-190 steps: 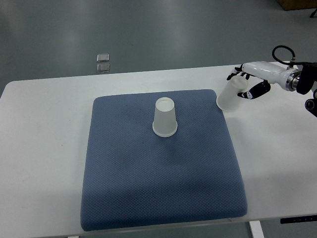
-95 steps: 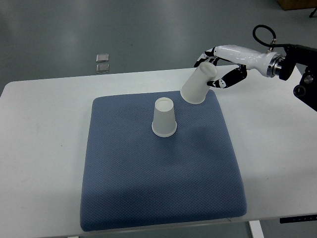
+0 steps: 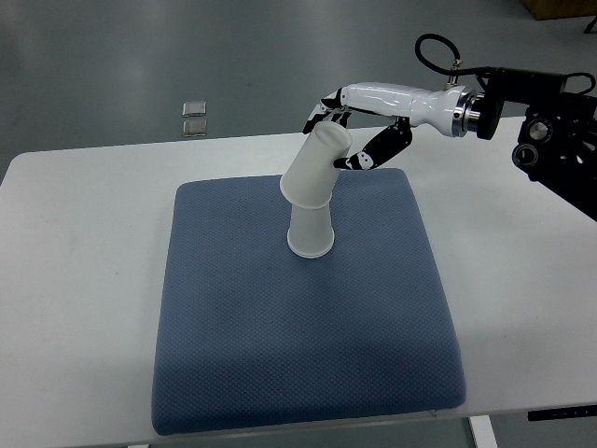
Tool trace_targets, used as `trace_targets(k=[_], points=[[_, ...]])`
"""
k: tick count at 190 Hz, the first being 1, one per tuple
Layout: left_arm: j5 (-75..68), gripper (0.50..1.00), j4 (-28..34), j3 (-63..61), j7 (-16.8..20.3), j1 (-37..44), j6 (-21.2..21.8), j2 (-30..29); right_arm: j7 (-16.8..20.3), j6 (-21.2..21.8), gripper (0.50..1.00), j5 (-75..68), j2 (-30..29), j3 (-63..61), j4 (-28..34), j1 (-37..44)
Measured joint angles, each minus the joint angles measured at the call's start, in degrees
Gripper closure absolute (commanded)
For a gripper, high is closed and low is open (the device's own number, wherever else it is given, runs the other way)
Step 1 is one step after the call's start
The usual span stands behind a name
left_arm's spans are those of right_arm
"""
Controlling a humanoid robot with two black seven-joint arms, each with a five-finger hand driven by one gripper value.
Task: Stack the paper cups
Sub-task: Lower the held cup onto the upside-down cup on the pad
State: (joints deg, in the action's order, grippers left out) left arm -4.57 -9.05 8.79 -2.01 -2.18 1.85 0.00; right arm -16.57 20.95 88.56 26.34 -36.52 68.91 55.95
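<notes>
Tilted cup [image 3: 316,168] in right hand [image 3: 353,126] (over upright cup [image 3: 311,231])

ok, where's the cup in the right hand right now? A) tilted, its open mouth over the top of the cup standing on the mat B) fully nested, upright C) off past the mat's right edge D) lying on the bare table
A: the right hand holds the tilted cup, its mouth over the standing cup on the blue mat.

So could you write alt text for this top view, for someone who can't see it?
A white right robot hand holds an upside-down paper cup, tilted, over a second upside-down cup standing on a blue mat. The mat lies on a white table.
</notes>
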Motion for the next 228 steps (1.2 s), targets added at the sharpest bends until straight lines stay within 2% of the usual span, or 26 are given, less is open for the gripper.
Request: trace_targets(k=[80,228], points=[[0.0,0.500,0.0,0.0,0.0,0.0,0.0,0.0,0.4,0.8,0.859,4.9,-1.2,0.6,0.1,0.5],[0.0,0.500,0.0,0.0,0.0,0.0,0.0,0.0,0.3,1.9,0.857,4.7,-0.2,0.5,1.0,1.9]])
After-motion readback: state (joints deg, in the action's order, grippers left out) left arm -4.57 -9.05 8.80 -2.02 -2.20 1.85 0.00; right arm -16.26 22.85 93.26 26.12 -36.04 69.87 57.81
